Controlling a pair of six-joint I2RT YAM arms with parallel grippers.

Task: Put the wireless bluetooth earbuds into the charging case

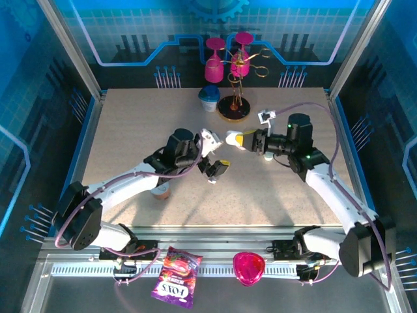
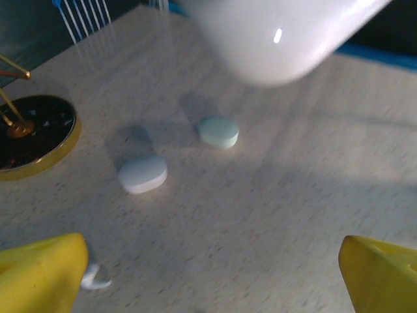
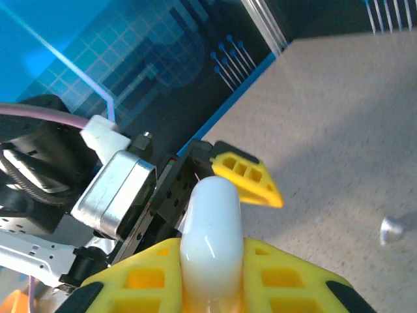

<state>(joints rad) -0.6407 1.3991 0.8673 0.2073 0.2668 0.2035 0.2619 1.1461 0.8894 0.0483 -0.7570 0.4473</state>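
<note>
A: colour of the surface (image 2: pixel 293 195)?
B: beige, fine dark speckle. left fingers (image 2: pixel 45 267) yellow, right fingers (image 3: pixel 137 280) too.
A: between the right fingers?
B: held case (image 3: pixel 210 235), glossy white. ahead of left fingers: white case (image 2: pixel 143 173), mint case (image 2: pixel 218 131).

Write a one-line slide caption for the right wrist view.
Right tool shut on a white charging case, held over the speckled table.

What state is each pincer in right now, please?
Left pincer: open, holding nothing.
Right pincer: closed on the white charging case.
</note>
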